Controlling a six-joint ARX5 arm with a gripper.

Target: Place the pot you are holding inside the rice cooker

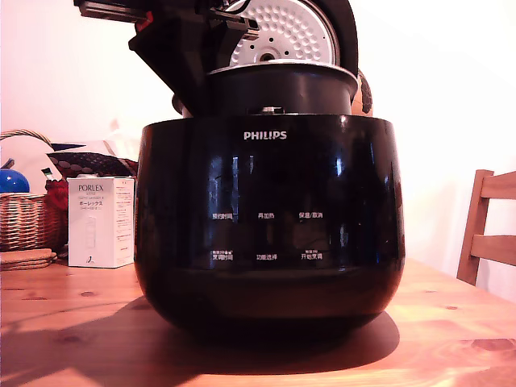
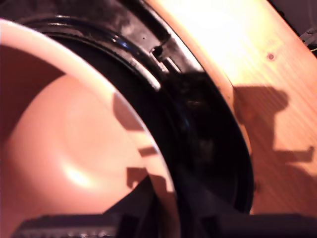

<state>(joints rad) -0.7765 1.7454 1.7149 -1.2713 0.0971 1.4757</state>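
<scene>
Pot (image 1: 282, 89) partly down inside the Philips rice cooker (image 1: 270, 242)

The matte black pot is upright in the cooker's open mouth, flared rim above the glossy body. The gripper (image 1: 197, 60) clamps that rim on the exterior view's left, one finger either side of the wall. The dimpled lid (image 1: 290, 32) stands open behind. A PORLEX box (image 1: 101, 222) stands on the wooden table (image 1: 64, 339).

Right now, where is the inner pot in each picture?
Exterior view: the pot sits top centre, poking out above the rice cooker.
Wrist view: we look into the pot, its pale-lit inside filling much of the picture.
Shared landmark: the rice cooker, black around the pot.
</scene>
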